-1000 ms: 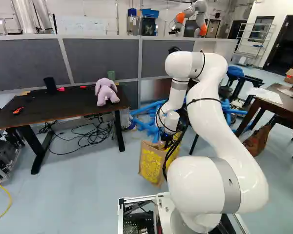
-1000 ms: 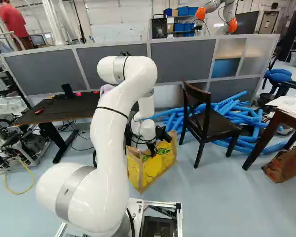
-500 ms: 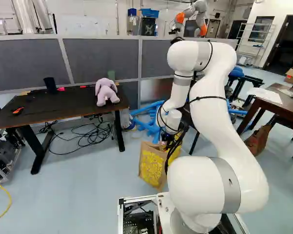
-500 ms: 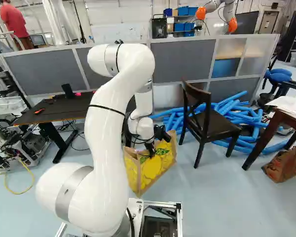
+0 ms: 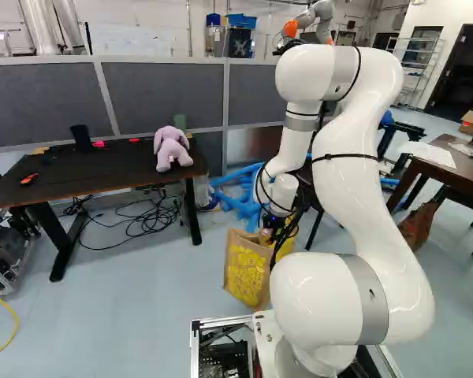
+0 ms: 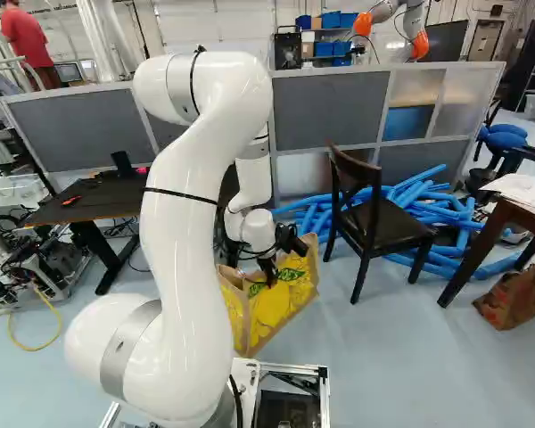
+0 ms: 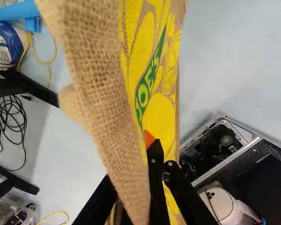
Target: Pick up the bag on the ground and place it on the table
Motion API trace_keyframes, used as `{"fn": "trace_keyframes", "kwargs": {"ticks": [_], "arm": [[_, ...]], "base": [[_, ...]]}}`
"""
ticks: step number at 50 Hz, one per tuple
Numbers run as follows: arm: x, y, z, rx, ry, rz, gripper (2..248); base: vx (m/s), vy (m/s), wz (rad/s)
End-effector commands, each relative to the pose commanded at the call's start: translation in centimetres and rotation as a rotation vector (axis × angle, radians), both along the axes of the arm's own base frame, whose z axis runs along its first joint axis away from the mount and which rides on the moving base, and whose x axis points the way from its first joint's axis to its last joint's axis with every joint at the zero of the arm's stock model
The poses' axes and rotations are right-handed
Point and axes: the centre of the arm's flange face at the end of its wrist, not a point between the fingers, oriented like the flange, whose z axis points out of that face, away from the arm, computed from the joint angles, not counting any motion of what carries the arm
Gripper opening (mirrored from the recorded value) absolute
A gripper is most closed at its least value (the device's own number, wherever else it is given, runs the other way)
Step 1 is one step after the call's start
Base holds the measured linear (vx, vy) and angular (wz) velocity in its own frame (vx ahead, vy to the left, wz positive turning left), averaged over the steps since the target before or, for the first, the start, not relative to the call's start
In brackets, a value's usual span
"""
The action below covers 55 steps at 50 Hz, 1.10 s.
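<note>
In the right base view my gripper (image 6: 269, 269) is at the top edge of the yellow and tan burlap bag (image 6: 280, 303), which stands on the floor, somewhat tilted. The wrist view has the gripper (image 7: 138, 187) shut on the rim of the bag (image 7: 100, 89), with the burlap pinched between its fingers; one orange pad (image 7: 149, 138) shows. The far finger is partly covered by the cloth. At the left of the left base view is a dark table (image 5: 102, 177) with a purple plush toy (image 5: 172, 148) on it.
A dark chair (image 6: 370, 218) stands beside the bag, before blue foam tubes (image 6: 428, 201). Another table (image 6: 526, 201) and a brown paper bag (image 6: 514, 294) are farther right. Cables (image 5: 146, 224) lie under the dark table. Another robot (image 6: 392, 22) is behind the partition (image 6: 330, 107).
The arm's elbow has risen and come back toward the base. The burlap bag has shifted slightly toward the base with the gripper. The base has not moved.
</note>
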Motion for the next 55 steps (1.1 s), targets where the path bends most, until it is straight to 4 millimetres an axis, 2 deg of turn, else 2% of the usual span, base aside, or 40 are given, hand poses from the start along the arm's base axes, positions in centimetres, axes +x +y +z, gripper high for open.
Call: {"fn": "trace_keyframes", "kwargs": {"ticks": [23,55], "arm": [[-1.8,0.4,3.3,-0.001,-0.002,0.001,21],[-2.5,0.8,7.9,-0.001,0.022,0.012,21]], "base": [[0.0,0.0,0.0],[0.0,0.0,0.0]]}}
